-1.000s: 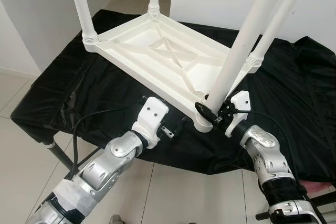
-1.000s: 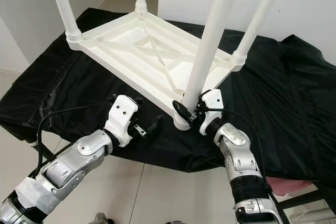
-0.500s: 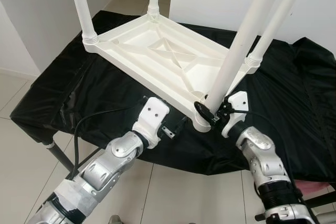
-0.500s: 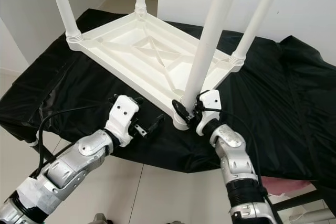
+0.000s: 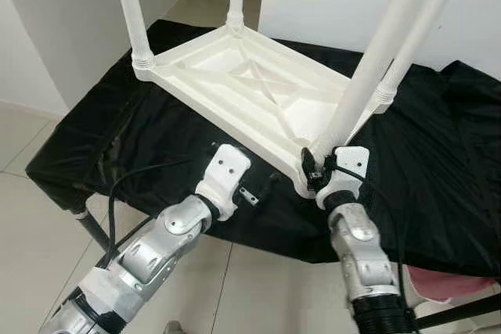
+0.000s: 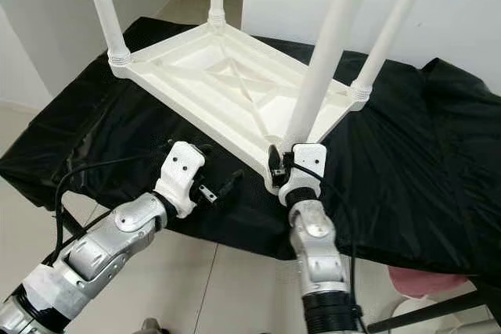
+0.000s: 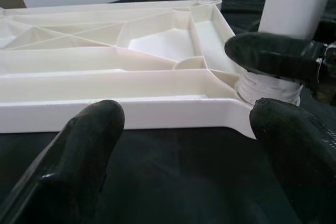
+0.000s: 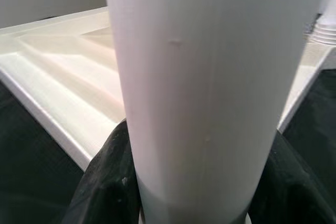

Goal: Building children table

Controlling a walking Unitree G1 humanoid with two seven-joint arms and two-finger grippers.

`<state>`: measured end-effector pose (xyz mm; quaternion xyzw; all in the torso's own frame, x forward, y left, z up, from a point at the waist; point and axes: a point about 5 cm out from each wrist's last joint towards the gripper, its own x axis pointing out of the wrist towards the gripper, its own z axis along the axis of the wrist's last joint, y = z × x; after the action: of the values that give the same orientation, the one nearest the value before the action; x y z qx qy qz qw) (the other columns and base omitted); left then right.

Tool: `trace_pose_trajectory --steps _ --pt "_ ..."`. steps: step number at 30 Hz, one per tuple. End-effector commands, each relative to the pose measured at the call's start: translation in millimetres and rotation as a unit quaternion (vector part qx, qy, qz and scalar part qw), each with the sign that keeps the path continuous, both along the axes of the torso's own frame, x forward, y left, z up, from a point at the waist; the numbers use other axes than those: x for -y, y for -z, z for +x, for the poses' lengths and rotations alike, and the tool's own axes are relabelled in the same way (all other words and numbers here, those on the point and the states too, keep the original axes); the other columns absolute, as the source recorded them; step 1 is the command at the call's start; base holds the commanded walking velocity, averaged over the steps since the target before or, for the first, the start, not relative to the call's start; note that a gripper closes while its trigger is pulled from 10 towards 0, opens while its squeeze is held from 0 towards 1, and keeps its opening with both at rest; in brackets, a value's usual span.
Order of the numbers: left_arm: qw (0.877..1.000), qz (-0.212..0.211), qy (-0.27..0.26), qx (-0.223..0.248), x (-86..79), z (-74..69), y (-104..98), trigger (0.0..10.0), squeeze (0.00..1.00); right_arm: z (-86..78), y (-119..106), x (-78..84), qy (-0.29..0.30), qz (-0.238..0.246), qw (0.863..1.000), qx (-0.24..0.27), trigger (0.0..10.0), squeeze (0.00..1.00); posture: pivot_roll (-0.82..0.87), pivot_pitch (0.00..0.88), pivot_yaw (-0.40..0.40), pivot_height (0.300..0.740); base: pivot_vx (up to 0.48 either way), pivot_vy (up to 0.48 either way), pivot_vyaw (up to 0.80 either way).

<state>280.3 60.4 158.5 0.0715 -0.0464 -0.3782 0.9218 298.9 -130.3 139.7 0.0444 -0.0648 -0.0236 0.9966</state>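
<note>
Right hand [image 5: 315,171]: you pinch the near-corner leg [image 5: 368,76] low, at its socket.
Left hand [image 5: 262,192]: spread, beside the tabletop [image 5: 235,84] rim.
Handling: stiff, light, slippery plastic; grip low.

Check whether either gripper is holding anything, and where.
The right gripper clamps the near table leg just above its socket. The left gripper is open, holding nothing.

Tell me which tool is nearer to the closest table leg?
Right. The right tool grips the leg at its base; the left tool waits open beside the tabletop's edge.
</note>
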Motion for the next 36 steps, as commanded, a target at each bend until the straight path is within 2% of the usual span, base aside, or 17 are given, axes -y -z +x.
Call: trace_pose_trajectory --steps 1,9,10,17,19,22,23,24,26,28,29,31,36 --pt "0.993 0.023 0.114 -0.006 5.6 -3.8 1.3 10.0 0.00 -5.8 19.6 2.9 0.030 0.022 0.998 -0.054 10.0 0.00 0.02 0.056 -0.046 0.740 0.000 0.000 0.00" --pt "0.993 0.013 0.120 -0.006 8.9 -5.8 -0.8 10.0 0.00 -6.4 12.5 1.0 0.003 0.013 0.999 -0.035 10.0 0.00 0.01 0.069 -0.035 0.740 0.000 0.000 0.00" --pt "0.993 0.013 0.120 -0.006 8.2 -5.6 -1.4 10.0 0.00 -6.9 11.5 0.3 0.002 0.019 0.999 -0.032 10.0 1.00 0.01 0.069 -0.035 0.740 0.000 0.000 0.00" --pt "0.993 0.012 0.119 -0.006 6.4 -5.4 -1.8 10.0 0.00 -8.3 7.5 2.3 -0.003 0.016 1.000 -0.019 10.0 1.00 0.01 0.076 -0.029 0.740 0.000 0.000 0.00" --pt "0.993 0.012 0.120 -0.005 6.6 -5.1 -2.1 10.0 0.00 -7.7 5.5 12.8 -0.036 -0.004 0.999 -0.008 10.0 1.00 0.01 0.081 -0.027 0.740 0.000 0.000 0.00" --pt "0.993 0.012 0.120 -0.004 6.9 -4.7 -2.6 10.0 0.00 -7.1 4.9 17.3 -0.046 -0.010 0.999 -0.005 10.0 1.00 0.01 0.081 -0.028 0.740 0.000 0.000 0.00" --pt "0.993 0.012 0.120 -0.003 7.1 -4.4 -3.1 10.0 0.00 -5.6 4.8 21.7 -0.060 -0.020 0.998 -0.004 10.0 0.79 0.02 0.081 -0.030 0.740 0.000 0.000 0.00" --pt "0.993 0.013 0.120 -0.001 7.1 -4.6 -3.4 10.0 0.00 -1.6 3.5 26.9 -0.109 -0.043 0.993 -0.002 10.0 0.00 0.02 0.083 -0.033 0.740 0.000 0.000 0.00" --pt "0.993 0.013 0.120 -0.001 7.0 -4.7 -3.5 10.0 0.00 -0.7 3.1 27.9 -0.122 -0.048 0.991 -0.001 10.0 0.00 0.02 0.083 -0.033 0.740 0.000 0.000 0.00" --pt "0.993 0.012 0.119 0.000 7.4 -4.7 -3.8 10.0 0.00 1.7 -0.1 27.7 -0.169 -0.055 0.984 0.004 10.0 0.00 0.02 0.087 -0.040 0.740 0.000 0.000 0.00" --pt "0.993 0.012 0.119 0.000 7.4 -4.7 -3.8 10.0 0.00 1.7 -0.1 27.7 -0.169 -0.055 0.984 0.004 10.0 0.00 0.02 0.087 -0.040 0.740 0.000 0.000 0.00" --pt "0.993 0.010 0.118 0.000 7.6 -5.2 -4.1 10.0 0.00 7.0 -4.3 27.0 -0.220 -0.068 0.973 0.009 10.0 0.00 0.02 0.090 -0.047 0.740 0.000 0.000 0.00" --pt "0.993 0.009 0.115 0.001 7.4 -6.4 -4.1 10.0 0.00 15.1 -7.0 24.4 -0.257 -0.077 0.963 0.005 10.0 0.00 0.03 0.091 -0.055 0.740 0.000 0.000 0.00"
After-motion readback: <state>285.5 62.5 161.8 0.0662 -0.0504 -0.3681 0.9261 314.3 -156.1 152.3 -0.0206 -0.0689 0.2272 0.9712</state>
